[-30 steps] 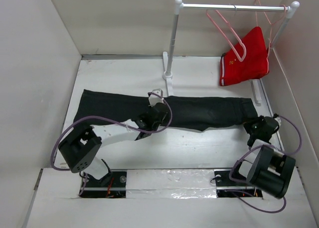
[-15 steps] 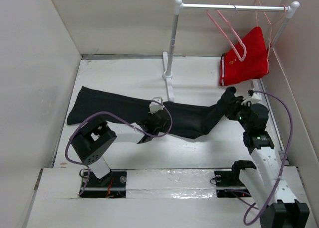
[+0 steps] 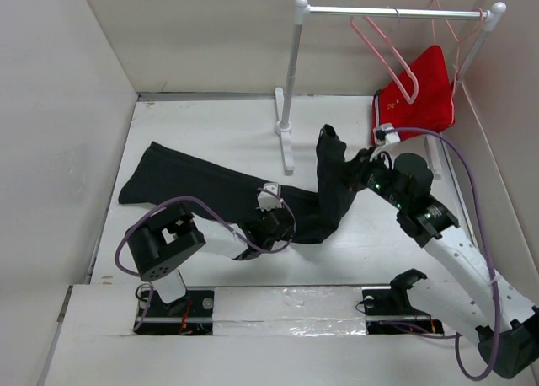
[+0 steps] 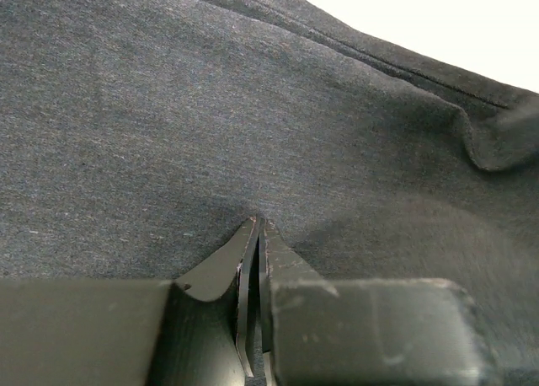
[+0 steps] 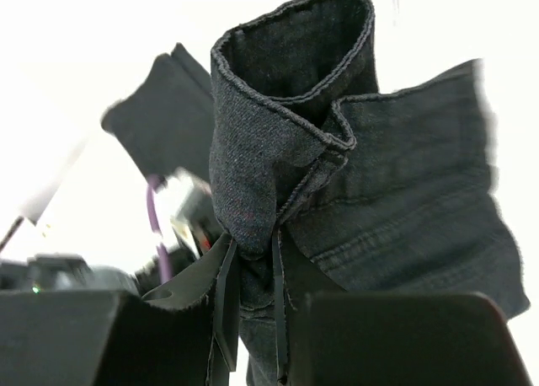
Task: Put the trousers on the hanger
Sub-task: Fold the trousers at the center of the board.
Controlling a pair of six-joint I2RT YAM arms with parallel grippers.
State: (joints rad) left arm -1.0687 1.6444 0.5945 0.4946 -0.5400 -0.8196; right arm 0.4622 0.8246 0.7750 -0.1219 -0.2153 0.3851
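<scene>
Your right gripper (image 3: 357, 170) is no longer sitting low by its base. It is reaching out over the table (image 3: 210, 133) and lifting one end of the trousers (image 3: 202, 185) off the surface, its fingers pinching a bunched denim edge that is standing up just above them. Your left gripper (image 3: 274, 227) is drawing back toward its own base, fingertips pressed together on the cloth. You cannot tell whether a fold is caught between them. Beyond and to the left of it, the rest of the trousers is lying flat. The hanger (image 3: 381, 59) is hanging empty on the rail (image 3: 370, 11), above and beyond the right gripper, well apart from the raised end. By my judgement you are only beginning the carry, and nothing is being draped over the hanger yet.
</scene>
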